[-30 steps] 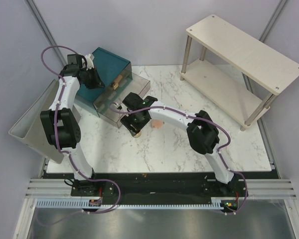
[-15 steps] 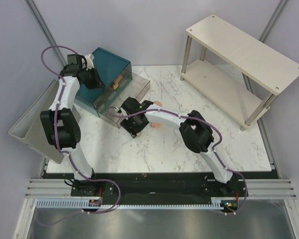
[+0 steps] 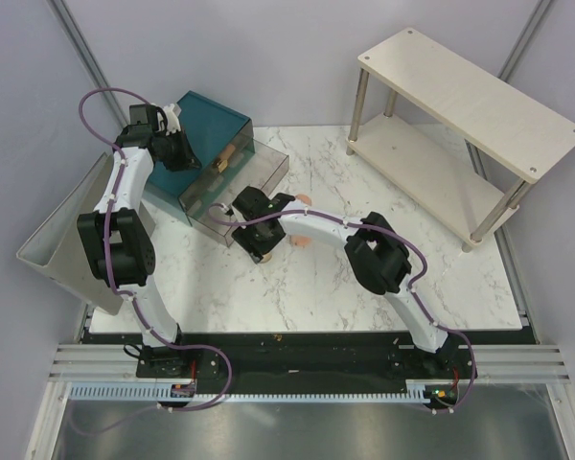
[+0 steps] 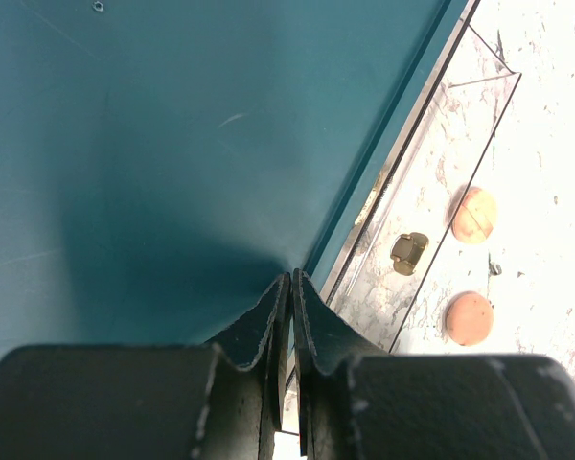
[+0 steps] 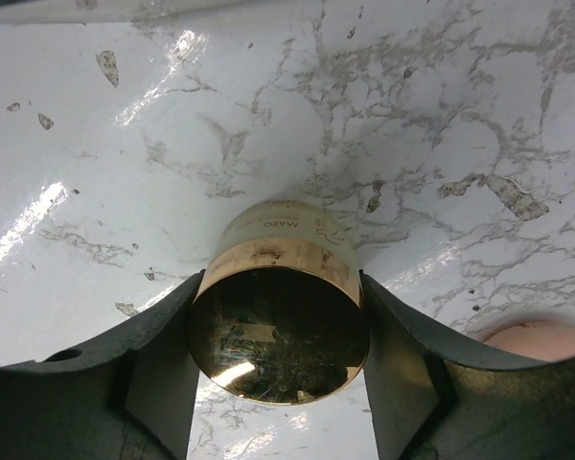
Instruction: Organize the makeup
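Note:
The round gold tin (image 5: 279, 326) stands on the marble table, and my right gripper (image 5: 279, 356) is shut on its two sides. In the top view the tin (image 3: 264, 256) is just in front of the clear drawer (image 3: 232, 196). One peach-pink disc (image 3: 304, 240) lies right of the tin, and its edge shows in the right wrist view (image 5: 537, 340). A second disc (image 3: 304, 198) lies farther back. My left gripper (image 4: 290, 280) is shut and empty over the top of the teal box (image 4: 172, 144). Both discs (image 4: 473, 215) (image 4: 469, 317) show beyond it. An orange item (image 3: 225, 157) lies at the box front. The green-and-white tube is not visible.
The teal box (image 3: 206, 125) stands at the back left with its clear drawers pulled out, one with a gold knob (image 4: 409, 253). A grey tray (image 3: 62, 240) leans at the left table edge. A two-level wooden shelf (image 3: 470, 91) stands at the back right.
My right arm has drawn in to the left, its elbow moving left, which uncovered the farther peach disc. The gripper stays around the gold tin. The left arm has not moved.

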